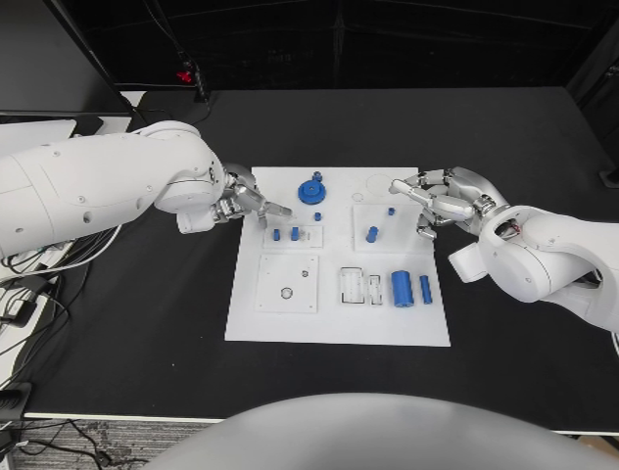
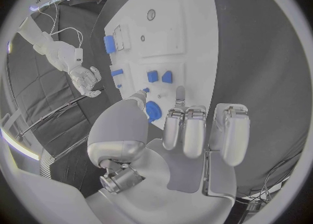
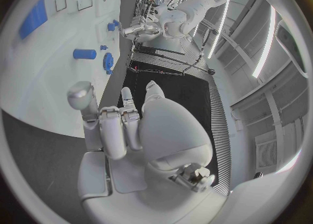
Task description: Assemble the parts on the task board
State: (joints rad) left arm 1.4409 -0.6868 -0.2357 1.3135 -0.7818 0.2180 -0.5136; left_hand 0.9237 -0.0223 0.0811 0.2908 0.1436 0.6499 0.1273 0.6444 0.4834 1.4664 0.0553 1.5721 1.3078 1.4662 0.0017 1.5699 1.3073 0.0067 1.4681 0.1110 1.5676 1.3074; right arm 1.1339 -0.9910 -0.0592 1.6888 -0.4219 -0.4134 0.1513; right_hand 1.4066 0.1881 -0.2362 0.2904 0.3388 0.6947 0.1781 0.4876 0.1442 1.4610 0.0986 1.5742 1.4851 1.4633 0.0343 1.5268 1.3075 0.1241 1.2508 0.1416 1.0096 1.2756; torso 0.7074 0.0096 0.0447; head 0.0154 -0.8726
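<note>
The white task board (image 1: pixel 338 323) lies mid-table. A round blue knob (image 1: pixel 311 189) stands near its far edge, small blue pegs (image 1: pixel 286 234) and a blue peg (image 1: pixel 372 234) stand in its middle, and two blue cylinders (image 1: pixel 411 290) lie toward its near right. My left hand (image 1: pixel 246 206) hovers over the board's left edge beside the knob, fingers apart and holding nothing; in the left wrist view the left hand (image 2: pixel 189 130) has curled fingers close to the knob (image 2: pixel 153 111). My right hand (image 1: pixel 444 201) hangs at the board's right edge, loosely curled and holding nothing; the right hand (image 3: pixel 124 130) shows bare fingers.
A white square insert (image 1: pixel 287 284) and a clear frame (image 1: pixel 352 286) sit in the board's near half. Cables (image 1: pixel 21 279) trail off the table's left side. Black table (image 1: pixel 140 323) surrounds the board.
</note>
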